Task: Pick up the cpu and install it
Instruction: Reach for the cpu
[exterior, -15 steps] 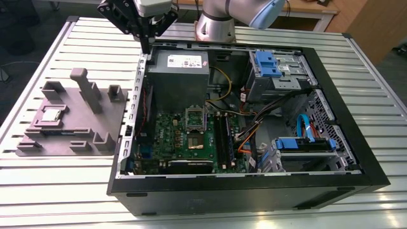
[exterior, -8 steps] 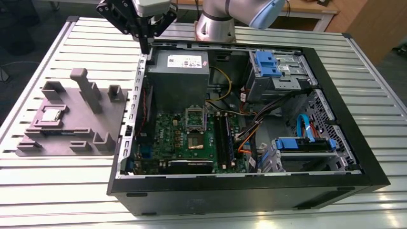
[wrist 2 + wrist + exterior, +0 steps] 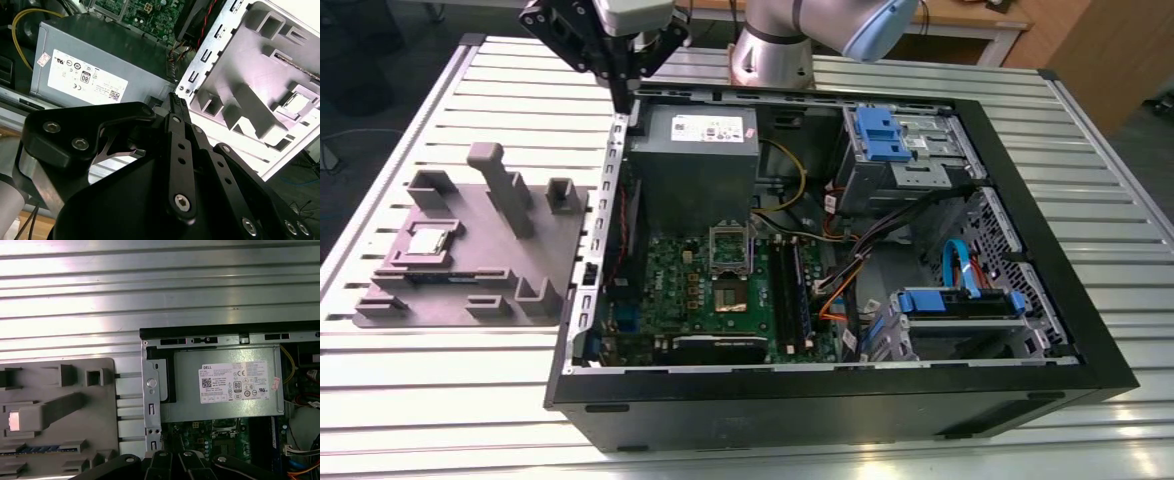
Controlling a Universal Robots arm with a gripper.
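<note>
The cpu [image 3: 427, 241], a small silver-grey square, lies in a recess of the grey holder block [image 3: 480, 285] on the exterior view's left, beside the open computer case [image 3: 1014, 300]. The second wrist view shows the cpu [image 3: 298, 103] in that block too. My gripper [image 3: 623, 100] hangs shut and empty over the case's far wall, beside the power supply [image 3: 696, 150], well away from the cpu. In the second wrist view my gripper [image 3: 175, 98] has its black fingers pressed together. The motherboard [image 3: 707, 300] with its square socket [image 3: 731, 248] lies inside the case.
A tall post [image 3: 500, 185] and several smaller pegs rise from the holder block. Blue drive cages [image 3: 887, 135] and loose cables [image 3: 854, 265] occupy the case on the exterior view's right. The ribbed metal table [image 3: 150, 290] extends around the case.
</note>
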